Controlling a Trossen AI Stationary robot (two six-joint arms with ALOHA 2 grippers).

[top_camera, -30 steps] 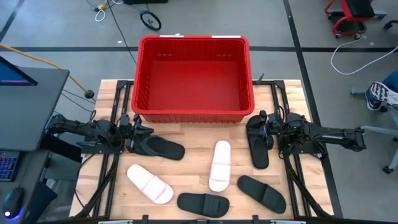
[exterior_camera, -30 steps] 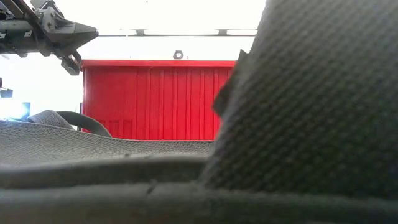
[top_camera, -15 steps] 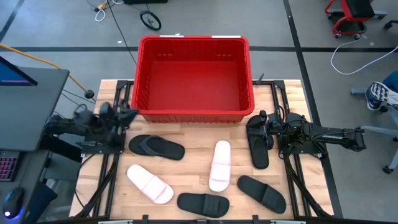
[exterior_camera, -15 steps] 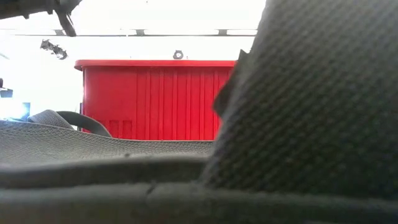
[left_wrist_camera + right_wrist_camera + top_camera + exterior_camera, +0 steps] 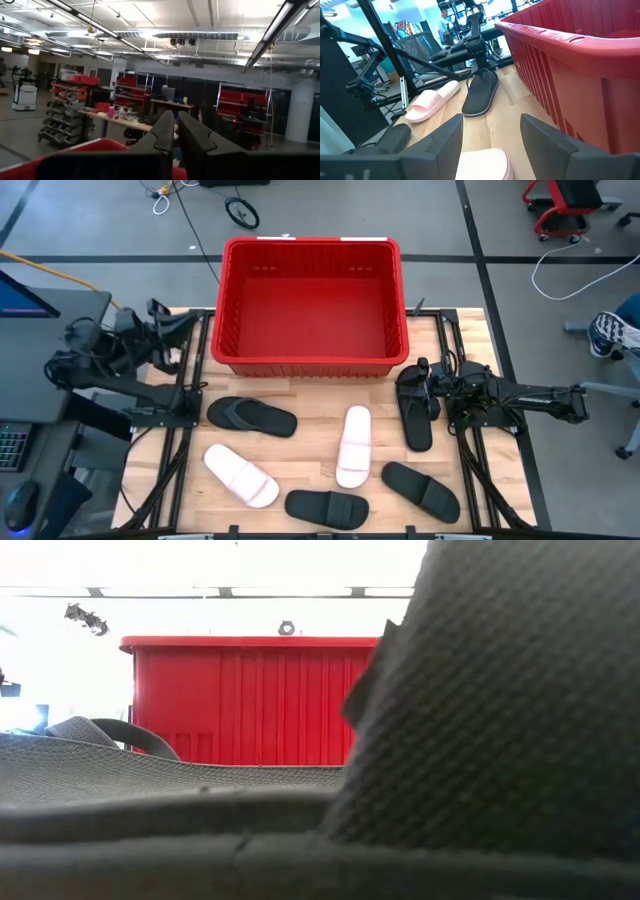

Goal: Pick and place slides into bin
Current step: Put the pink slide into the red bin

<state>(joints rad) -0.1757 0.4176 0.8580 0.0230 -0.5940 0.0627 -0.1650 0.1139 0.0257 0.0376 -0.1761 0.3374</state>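
Note:
The red bin [image 5: 310,305] stands at the table's far middle and shows in the low view [image 5: 250,700]. Six slides lie flat on the table. Four are black: one at the left [image 5: 250,416], one at the near middle [image 5: 326,507], one at the near right [image 5: 420,490] and one at the right [image 5: 416,418]. Two are white [image 5: 241,475] [image 5: 353,445]. My left gripper [image 5: 188,326] is raised beside the bin's left wall, shut and empty, its fingers [image 5: 167,131] pointing up into the room. My right gripper [image 5: 412,383] is open [image 5: 490,135] over the far end of the right black slide.
A black slide [image 5: 480,740] lies right against the low camera and blocks most of that view. Black frame rails [image 5: 185,410] run along the table's left and right sides. Bare wood [image 5: 310,405] lies between the bin and the slides.
My left gripper has risen from the left black slide and gone toward the table's far left, beside the bin's left wall, tipping its fingers upward. The slide stays flat where it was. My right arm has kept still.

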